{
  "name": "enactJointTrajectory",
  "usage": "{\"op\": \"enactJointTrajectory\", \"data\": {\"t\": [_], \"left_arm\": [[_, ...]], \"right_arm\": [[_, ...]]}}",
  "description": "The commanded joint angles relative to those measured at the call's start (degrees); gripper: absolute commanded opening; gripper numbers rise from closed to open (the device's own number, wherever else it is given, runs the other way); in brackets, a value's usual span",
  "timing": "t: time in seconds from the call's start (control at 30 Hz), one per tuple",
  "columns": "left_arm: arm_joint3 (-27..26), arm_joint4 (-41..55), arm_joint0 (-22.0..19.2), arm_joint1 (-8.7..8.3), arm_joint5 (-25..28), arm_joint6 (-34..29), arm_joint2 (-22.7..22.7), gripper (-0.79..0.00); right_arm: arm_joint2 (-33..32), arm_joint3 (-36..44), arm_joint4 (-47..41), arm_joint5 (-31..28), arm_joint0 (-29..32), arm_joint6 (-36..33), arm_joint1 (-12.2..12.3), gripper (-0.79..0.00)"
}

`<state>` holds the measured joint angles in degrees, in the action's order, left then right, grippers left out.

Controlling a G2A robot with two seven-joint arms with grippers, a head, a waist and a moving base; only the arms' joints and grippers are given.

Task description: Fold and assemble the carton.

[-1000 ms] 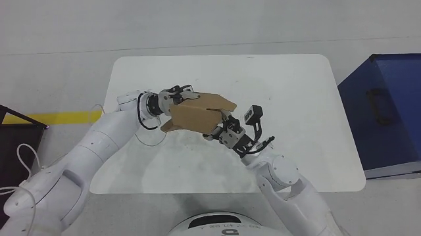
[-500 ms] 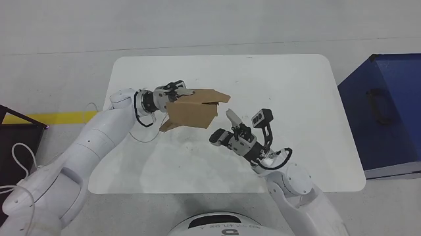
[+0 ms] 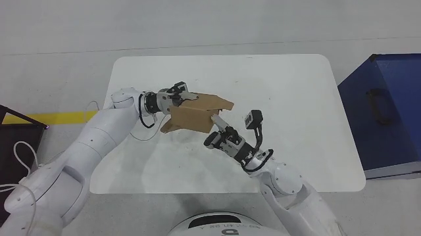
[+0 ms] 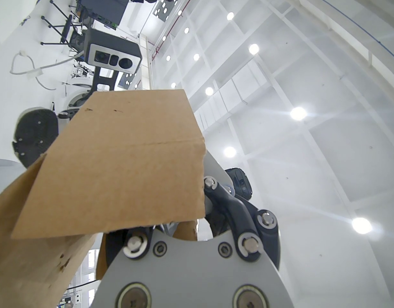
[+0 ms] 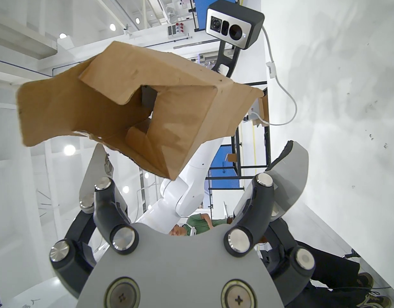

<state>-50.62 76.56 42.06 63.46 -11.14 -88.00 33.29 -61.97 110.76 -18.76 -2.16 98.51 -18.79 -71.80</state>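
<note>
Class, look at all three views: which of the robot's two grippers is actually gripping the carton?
The left gripper: it is shut on the carton at its edge. The right gripper has its fingers spread open beside the carton, closed on nothing.
</note>
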Motion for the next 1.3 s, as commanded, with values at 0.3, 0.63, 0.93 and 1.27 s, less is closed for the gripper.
{"op": "enactJointTrajectory", "data": {"t": [0.3,0.63,0.93,1.27], "left_arm": [[-2.04,2.31,0.82,-0.76,-1.55,0.0,1.13,-0.785],[-1.22,2.24,1.08,-2.09,2.43,0.0,3.94,-0.785],[-2.98,2.78,2.78,-3.61,0.77,0.0,5.44,-0.785],[-0.24,-3.75,1.87,-4.15,3.26,0.0,3.67,-0.785]], "right_arm": [[0.07,-0.95,-6.18,2.15,-2.12,-4.09,-0.08,0.0],[-7.33,-4.25,-33.25,14.21,-4.49,-18.02,0.56,0.0],[-10.04,-6.49,-42.55,10.88,-4.6,-21.21,0.39,0.0],[-10.32,-6.85,-45.62,5.05,-5.81,-19.76,-0.14,0.0]]}}
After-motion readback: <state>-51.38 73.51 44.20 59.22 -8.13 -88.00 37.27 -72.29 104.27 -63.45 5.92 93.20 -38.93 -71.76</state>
